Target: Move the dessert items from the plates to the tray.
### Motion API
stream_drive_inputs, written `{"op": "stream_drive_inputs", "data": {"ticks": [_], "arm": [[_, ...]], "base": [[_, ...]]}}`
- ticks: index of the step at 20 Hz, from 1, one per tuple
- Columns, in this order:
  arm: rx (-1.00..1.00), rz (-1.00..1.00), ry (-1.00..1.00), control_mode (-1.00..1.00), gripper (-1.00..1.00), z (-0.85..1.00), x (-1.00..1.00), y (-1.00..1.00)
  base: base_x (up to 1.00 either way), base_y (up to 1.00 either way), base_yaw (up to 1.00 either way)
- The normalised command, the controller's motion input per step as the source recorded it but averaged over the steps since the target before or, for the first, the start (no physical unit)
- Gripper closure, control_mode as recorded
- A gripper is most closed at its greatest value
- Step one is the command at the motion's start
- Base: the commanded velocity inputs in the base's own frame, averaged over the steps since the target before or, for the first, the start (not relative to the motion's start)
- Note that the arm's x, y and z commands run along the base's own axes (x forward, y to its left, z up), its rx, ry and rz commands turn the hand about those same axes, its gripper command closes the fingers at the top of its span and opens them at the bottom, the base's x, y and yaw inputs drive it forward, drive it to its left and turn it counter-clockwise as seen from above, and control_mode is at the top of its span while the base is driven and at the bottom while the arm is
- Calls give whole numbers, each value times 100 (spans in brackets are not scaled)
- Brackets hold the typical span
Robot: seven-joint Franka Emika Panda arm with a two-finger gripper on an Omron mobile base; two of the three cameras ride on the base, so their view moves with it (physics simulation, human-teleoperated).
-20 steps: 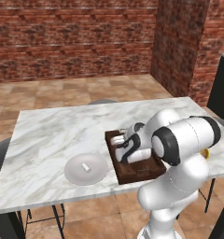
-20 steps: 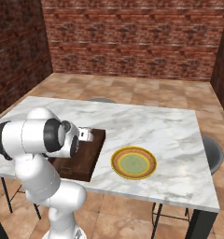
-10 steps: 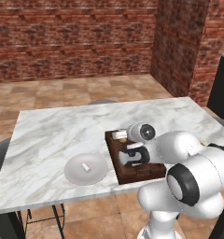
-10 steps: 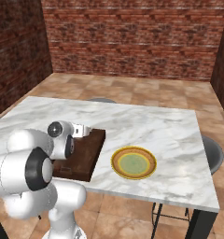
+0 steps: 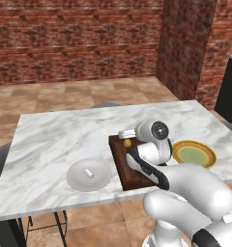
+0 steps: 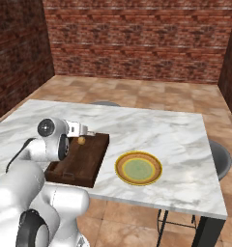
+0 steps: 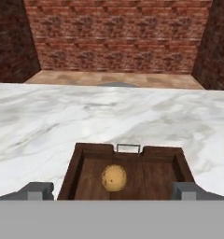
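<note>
Pincer (image 7: 112, 191) of the white arm, fingers spread wide apart and holding nothing, poised over the dark wooden tray (image 7: 79, 163); its two grey fingertips (image 7: 38, 190) stand either side of the tray's width in the hand view. Orange-brown ball (image 7: 114, 178) lying loose on the tray floor, between the fingertips and near the end with the small metal handle (image 7: 128, 148). In the left base view the ball (image 5: 127, 143) sits at the far end of the tray (image 5: 119, 161), beside the arm's wrist; the right base view shows it (image 6: 81, 140) just past the wrist on the tray (image 6: 91, 159). Plain grey-white plate (image 5: 89, 174) on the marble tabletop (image 5: 60, 140), to the left of the tray, carrying the white stubby cylinder (image 5: 89, 172) near its middle. Yellow-rimmed plate (image 6: 138, 168) with pale green centre, on the tabletop (image 6: 152, 130) to the right of the tray, apart from it.
</note>
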Motion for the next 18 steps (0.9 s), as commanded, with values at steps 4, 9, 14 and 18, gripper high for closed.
{"op": "stream_drive_inputs", "data": {"ticks": [4, 9, 14, 18], "arm": [[0, 0, 1, -100, -100, 7, -61, 0], [0, 0, 3, -100, -100, 4, -60, 0], [0, 0, 9, -100, -100, 0, -60, 0], [0, 0, 18, -100, -100, 0, -41, 4]], "base": [[0, 0, 0], [0, 0, 0], [0, 0, 0], [0, 0, 0]]}}
